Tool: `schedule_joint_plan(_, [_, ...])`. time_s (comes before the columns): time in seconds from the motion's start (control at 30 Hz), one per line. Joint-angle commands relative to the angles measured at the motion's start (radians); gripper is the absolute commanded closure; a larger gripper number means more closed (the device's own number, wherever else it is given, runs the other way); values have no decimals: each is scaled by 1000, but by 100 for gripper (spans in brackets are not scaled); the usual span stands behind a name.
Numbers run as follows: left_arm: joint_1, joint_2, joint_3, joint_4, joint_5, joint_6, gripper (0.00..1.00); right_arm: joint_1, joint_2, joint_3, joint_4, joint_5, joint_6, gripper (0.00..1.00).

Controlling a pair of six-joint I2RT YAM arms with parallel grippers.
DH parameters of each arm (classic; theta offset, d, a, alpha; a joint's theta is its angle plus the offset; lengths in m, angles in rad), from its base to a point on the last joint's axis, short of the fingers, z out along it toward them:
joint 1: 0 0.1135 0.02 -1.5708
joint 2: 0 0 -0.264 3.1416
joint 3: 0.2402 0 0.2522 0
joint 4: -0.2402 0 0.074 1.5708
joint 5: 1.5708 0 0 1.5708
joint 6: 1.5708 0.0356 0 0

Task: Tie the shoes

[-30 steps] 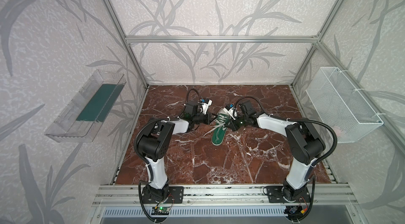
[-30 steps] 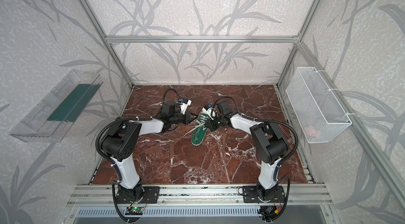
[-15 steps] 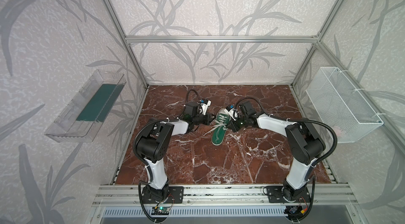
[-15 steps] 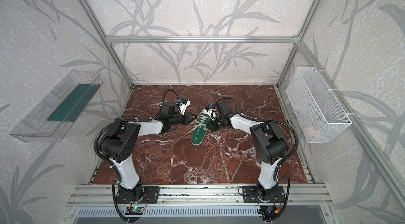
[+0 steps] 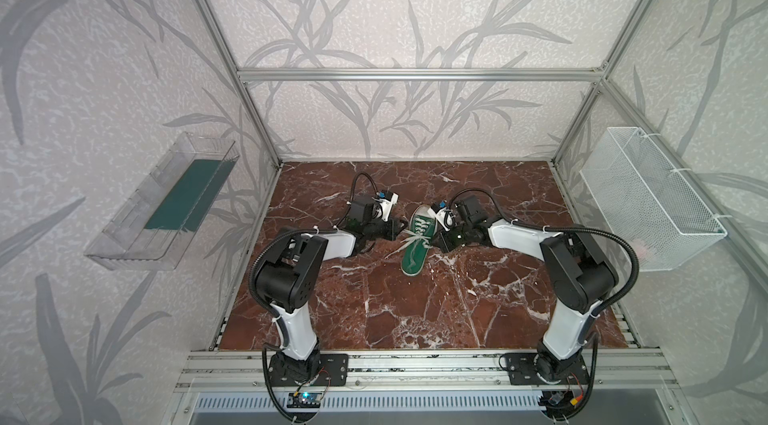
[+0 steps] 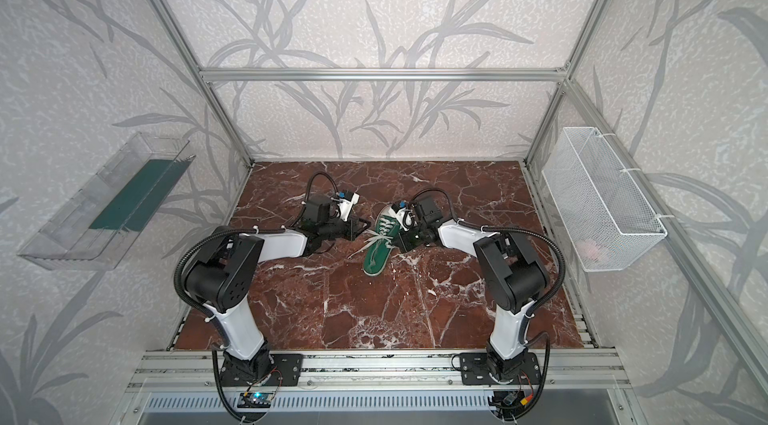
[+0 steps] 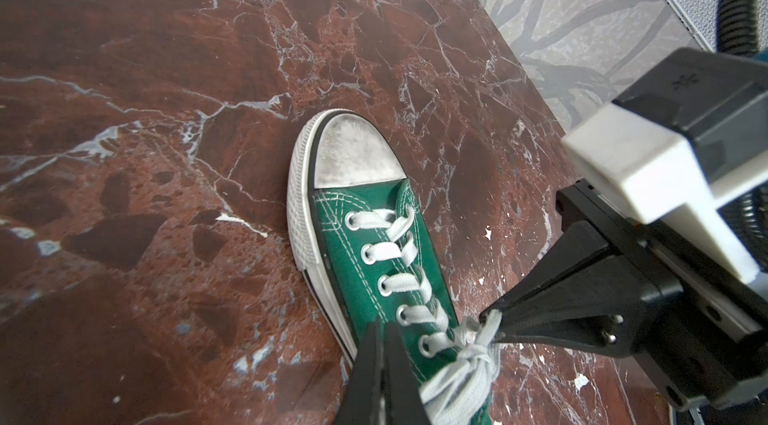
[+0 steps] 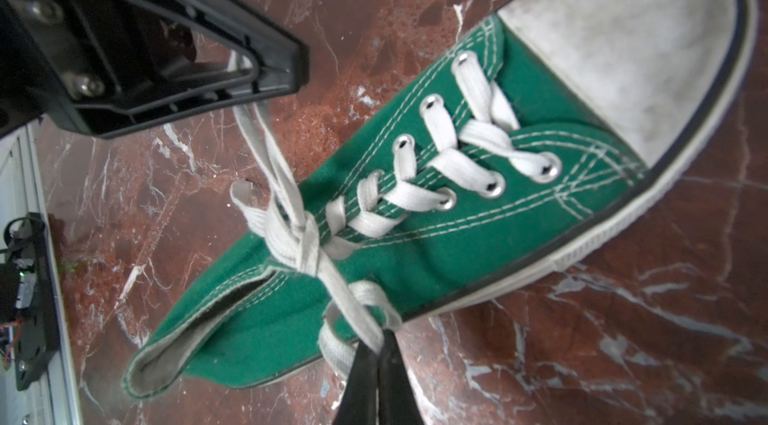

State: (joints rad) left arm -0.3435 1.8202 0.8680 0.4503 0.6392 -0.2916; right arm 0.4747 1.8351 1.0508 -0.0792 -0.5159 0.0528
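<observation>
Green canvas sneaker [image 5: 417,245] with white rubber toe cap lay mid-way across the red-brown marble tabletop [image 5: 415,310]. It looked light and soft. Its flat white laces [image 8: 300,236], limp and likely slippery, seemed best pinched near the knot. The left gripper [image 5: 400,232] and right gripper [image 8: 380,342] each stood clamped on a lace strand.

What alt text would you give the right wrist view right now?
A green sneaker lies on red marble, its white laces knotted near the top eyelets. The right gripper and left gripper, both shut, each pinch a lace strand, one on either side of the shoe.
</observation>
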Motion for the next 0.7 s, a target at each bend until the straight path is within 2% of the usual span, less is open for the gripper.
schedule_joint_plan(0.0, [24,-44,-22,23,-66,0,100,-23,-30,-29,5,40,88,100])
schedule_joint_plan(0.1, [29,-51,-30,24,-74,-3,100,-32,-27,-32,4,62,118,100])
schedule_joint_plan(0.17, [32,-52,-31,32,-55,-4,100,-38,-25,-34,5,36,117,100])
schedule_joint_plan(0.3, [25,-24,26,13,119,-9,98,-12,-28,-3,-9,-90,27,100])
schedule_joint_plan(0.33, [22,-18,35,17,147,-17,86,-7,-35,3,-12,-100,10,93])
schedule_joint_plan(0.37, [20,-19,33,37,157,-30,77,-5,-43,3,-5,-115,0,81])
schedule_joint_plan(0.47, [20,-34,11,83,160,-56,52,-9,-70,9,-20,-115,-15,58])
schedule_joint_plan(0.6, [26,-86,-44,108,98,-52,34,-26,-109,10,-66,-112,-27,48])
schedule_joint_plan(0.67, [32,-114,-63,85,57,-51,32,-43,-123,-2,-75,-110,-26,46])
